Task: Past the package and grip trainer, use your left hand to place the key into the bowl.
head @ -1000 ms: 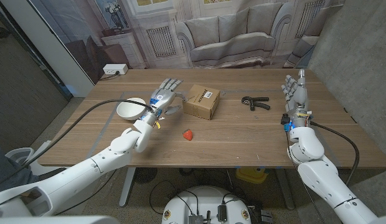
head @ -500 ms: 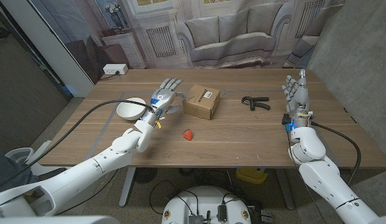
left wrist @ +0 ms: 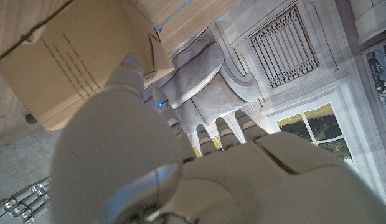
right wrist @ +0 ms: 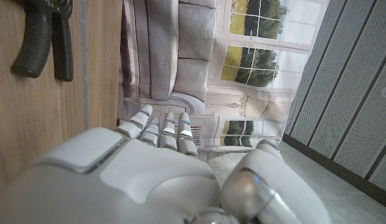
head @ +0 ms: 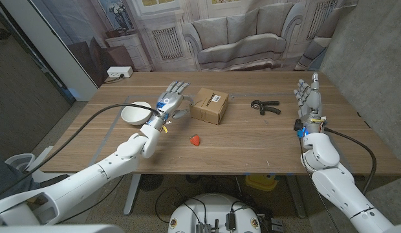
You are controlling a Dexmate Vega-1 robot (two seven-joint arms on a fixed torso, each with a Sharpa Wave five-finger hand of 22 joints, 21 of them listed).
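A white bowl (head: pixel 134 113) sits on the table's left side. My left hand (head: pixel 171 100) hovers between the bowl and the cardboard package (head: pixel 209 105), fingers stretched out and apart, nothing visible in them. In the left wrist view the fingers of the left hand (left wrist: pixel 180 168) point at the backdrop, with the package (left wrist: pixel 68 56) off to the upper left. A black grip trainer (head: pixel 266 106) lies right of the package. My right hand (head: pixel 308 97) stands upright at the table's right edge, fingers extended, empty; the right wrist view shows this hand (right wrist: pixel 149 174) beside the grip trainer (right wrist: pixel 43 37).
A small red strawberry (head: pixel 196 139) lies on the wood in front of the package, near my left forearm. A backdrop printed with a sofa hangs behind the table's far edge. Bare tabletop stretches across the front and middle right.
My right hand has edged very slightly to the right. The left hand and the objects have stayed where they were.
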